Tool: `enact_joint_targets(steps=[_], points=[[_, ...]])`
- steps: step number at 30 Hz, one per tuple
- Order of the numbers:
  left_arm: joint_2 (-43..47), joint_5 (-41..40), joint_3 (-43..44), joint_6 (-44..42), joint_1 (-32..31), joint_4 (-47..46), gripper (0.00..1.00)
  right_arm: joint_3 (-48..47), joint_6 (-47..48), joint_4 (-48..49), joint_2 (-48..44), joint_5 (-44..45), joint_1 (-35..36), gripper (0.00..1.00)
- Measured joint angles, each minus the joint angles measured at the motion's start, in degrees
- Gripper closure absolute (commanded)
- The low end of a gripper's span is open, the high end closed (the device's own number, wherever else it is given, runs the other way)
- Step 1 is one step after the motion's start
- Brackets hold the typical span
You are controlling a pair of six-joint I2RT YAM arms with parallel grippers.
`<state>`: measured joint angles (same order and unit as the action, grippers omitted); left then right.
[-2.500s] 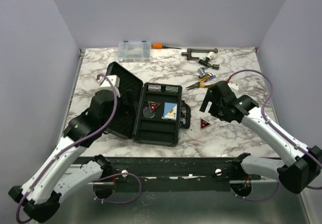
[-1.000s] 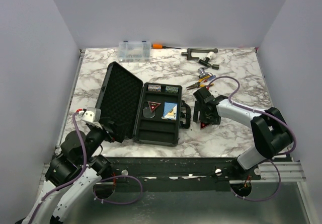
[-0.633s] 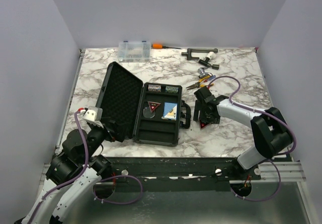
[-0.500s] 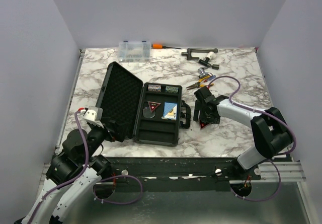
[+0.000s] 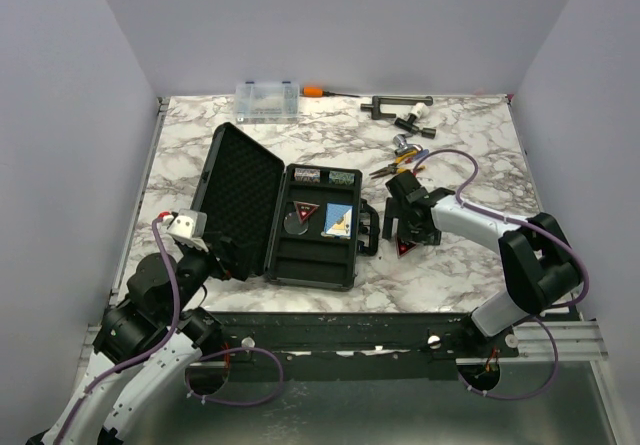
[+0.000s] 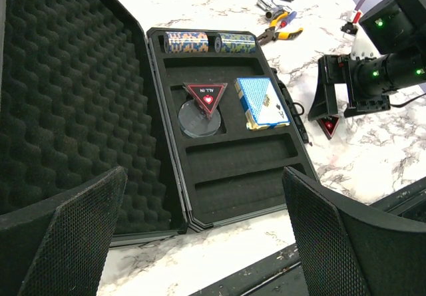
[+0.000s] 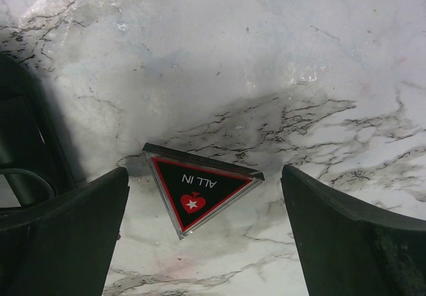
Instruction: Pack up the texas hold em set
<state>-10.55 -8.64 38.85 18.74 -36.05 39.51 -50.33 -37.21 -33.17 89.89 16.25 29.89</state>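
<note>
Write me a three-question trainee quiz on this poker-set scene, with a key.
1. True or false: the ALL IN triangle lies on the table, outside the case.
2. In the tray, the card deck lies: A) on top of the clear disc; B) beside it, apart; C) under it.
3. Fill in: the right gripper has its fingers ___, one on each side of that triangle.
Key: 1 true; 2 B; 3 open.
</note>
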Motion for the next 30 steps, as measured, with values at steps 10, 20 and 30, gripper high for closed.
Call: enact_joint_targets(steps=[10,20,30], points=[[-0.5,0.0,0.0,0.0,0.0,-0.2,0.02,-4.8,2.3,-0.8,0.0,0.0,0.0,0.03],[-0.5,0.0,0.0,-0.2,0.0,-0.4,0.02,-4.3,3.6,-2.8,0.1,-0.5,0.0,0.15],[-0.7,0.0,0.0,-0.2,0.0,-0.4,0.02,-1.9,3.6,-3.8,0.3,-2.6,0.0,0.22]])
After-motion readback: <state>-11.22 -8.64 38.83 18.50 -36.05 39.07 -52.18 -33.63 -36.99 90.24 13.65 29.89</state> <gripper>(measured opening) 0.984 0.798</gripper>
